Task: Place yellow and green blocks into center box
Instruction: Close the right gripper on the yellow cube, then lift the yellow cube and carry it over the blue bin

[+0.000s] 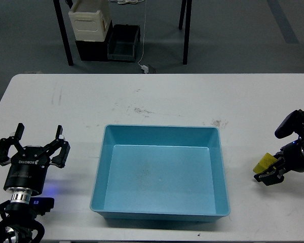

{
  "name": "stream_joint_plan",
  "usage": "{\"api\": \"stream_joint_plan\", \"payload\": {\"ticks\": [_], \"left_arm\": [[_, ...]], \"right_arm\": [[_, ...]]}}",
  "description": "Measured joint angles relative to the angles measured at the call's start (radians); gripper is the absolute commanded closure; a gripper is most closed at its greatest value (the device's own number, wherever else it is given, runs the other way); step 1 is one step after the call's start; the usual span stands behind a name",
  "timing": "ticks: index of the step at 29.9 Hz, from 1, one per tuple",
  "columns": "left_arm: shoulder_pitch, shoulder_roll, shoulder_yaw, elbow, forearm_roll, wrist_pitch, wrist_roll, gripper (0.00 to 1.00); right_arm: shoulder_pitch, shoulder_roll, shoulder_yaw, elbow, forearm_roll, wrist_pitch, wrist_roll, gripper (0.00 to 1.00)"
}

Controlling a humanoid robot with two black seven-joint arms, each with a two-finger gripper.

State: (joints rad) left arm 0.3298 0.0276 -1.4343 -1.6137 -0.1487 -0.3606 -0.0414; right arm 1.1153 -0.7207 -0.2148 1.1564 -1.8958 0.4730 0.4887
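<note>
Two arms low | right gripper (270,171) clamps yellow block (264,162) | left gripper (32,147) spread

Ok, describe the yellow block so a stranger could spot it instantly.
Start at the big shallow light-blue plastic box in the middle of the white table. Look right of it, near the table's right edge: the small yellow block sits at the right gripper, the only yellow thing there.
</note>
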Motion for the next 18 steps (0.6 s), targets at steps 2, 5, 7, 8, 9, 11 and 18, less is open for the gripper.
{"api": "stream_joint_plan", "payload": {"ticks": [2,5,7,8,9,11,18], "left_arm": [[0.0,0.0,0.0,0.0,0.0,0.0,0.0,0.0],[0.0,0.0,0.0,0.0,0.0,0.0,0.0,0.0],[0.0,0.0,0.0,0.0,0.0,0.0,0.0,0.0],[0.0,0.0,0.0,0.0,0.0,0.0,0.0,0.0],[0.0,0.0,0.0,0.0,0.0,0.0,0.0,0.0],[0.0,0.0,0.0,0.0,0.0,0.0,0.0,0.0],[0.001,0.001,-0.001,0.0,-0.002,0.0,0.0,0.0]], "right_arm": [[-0.001,-0.001,0.0,0.001,0.0,0.001,0.0,0.7],[-0.001,-0.002,0.0,0.002,0.0,0.001,0.0,0.85],[0.001,-0.003,0.0,0.002,-0.001,0.001,0.0,0.9],[0.006,-0.003,0.0,0.002,-0.002,0.0,0.0,0.93],[0.01,-0.005,0.0,0.002,-0.003,-0.002,0.0,0.94],[0.018,-0.009,0.006,0.002,-0.006,-0.008,0.0,0.95],[0.159,-0.092,0.031,0.004,-0.002,-0.087,0.0,1.0]]}}
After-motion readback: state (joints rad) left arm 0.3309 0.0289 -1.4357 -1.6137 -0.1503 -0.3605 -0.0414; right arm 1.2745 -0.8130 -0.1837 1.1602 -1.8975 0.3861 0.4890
